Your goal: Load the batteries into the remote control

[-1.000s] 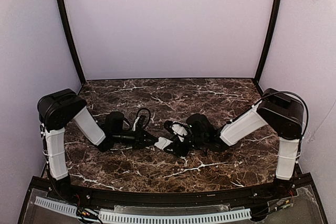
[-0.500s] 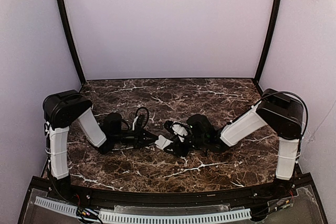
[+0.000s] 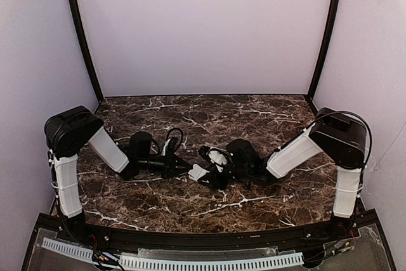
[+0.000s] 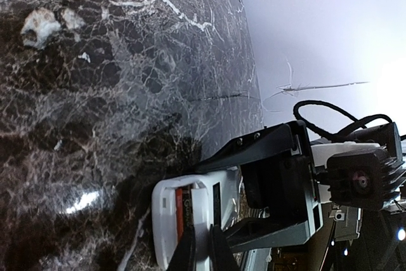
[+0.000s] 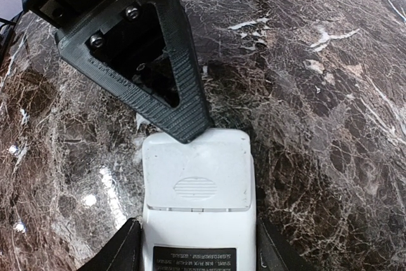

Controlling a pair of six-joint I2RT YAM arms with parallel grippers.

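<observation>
The white remote control (image 3: pixel 197 172) lies back-up between both grippers at the table's middle. My right gripper (image 3: pixel 208 172) is shut on its long sides; the right wrist view shows its white back (image 5: pixel 196 236) with a black printed label and the ribbed battery cover (image 5: pixel 196 172). My left gripper (image 3: pixel 184 168) meets the remote's far end, and one ribbed finger (image 5: pixel 171 103) rests on the cover's edge. In the left wrist view the left gripper (image 4: pixel 203 255) pinches the white cover (image 4: pixel 203 211). Beside the cover, an orange and dark battery (image 4: pixel 181 206) shows inside the remote's end (image 4: pixel 162 220).
The dark marble table (image 3: pixel 254 115) has pale walls at the back and both sides, with black posts (image 3: pixel 79 36) at the rear corners. A black cable loop (image 3: pixel 172 136) rises behind the left wrist. A black rail (image 3: pixel 203 236) runs along the near edge.
My left arm's shoulder swung slightly right and back left; its gripper stayed at the remote's end. The right arm and remote have not visibly moved.
</observation>
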